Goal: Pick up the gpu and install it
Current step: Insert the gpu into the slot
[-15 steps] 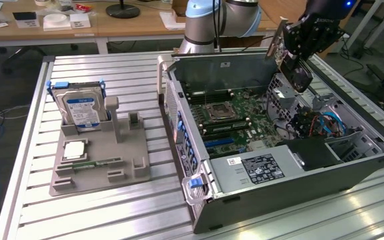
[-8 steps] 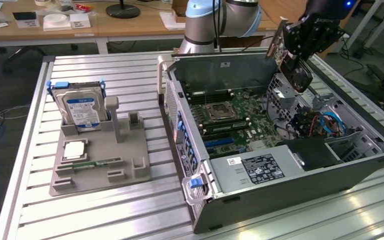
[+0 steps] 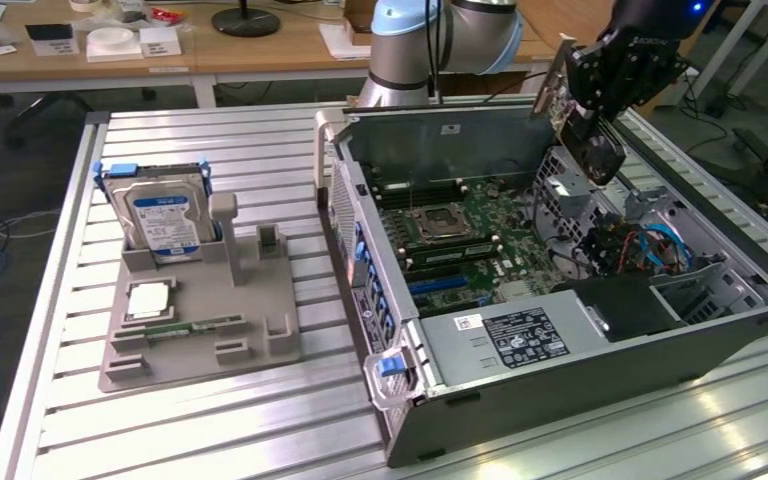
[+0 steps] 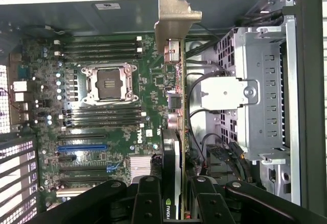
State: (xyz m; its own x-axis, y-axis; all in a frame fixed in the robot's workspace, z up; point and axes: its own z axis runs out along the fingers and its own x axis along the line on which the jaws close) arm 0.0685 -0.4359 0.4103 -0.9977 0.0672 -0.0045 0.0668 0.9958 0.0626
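My gripper point(image 3: 620, 75) is shut on the gpu point(image 3: 595, 140) and holds it in the air over the far right part of the open computer case point(image 3: 584, 385). The card hangs on edge, with its silver end bracket point(image 3: 550, 85) toward the case's back wall. Seen edge-on in the wrist view, the gpu point(image 4: 180, 112) runs from its bracket point(image 4: 175, 17) down to my gripper point(image 4: 176, 201), whose black fingers point(image 4: 147, 198) clamp both faces. The motherboard point(image 4: 102, 106) lies below, its blue slot point(image 4: 82, 147) unoccupied. The card touches nothing in the case.
A grey holder point(image 3: 244, 345) at the exterior view's left carries the silver hard drive point(image 3: 164, 215), a RAM stick point(image 3: 191, 327) and a CPU point(image 3: 151, 298). Inside the case are a power supply point(image 3: 518, 335), a metal drive cage point(image 4: 265, 86) and loose cables point(image 3: 644, 245).
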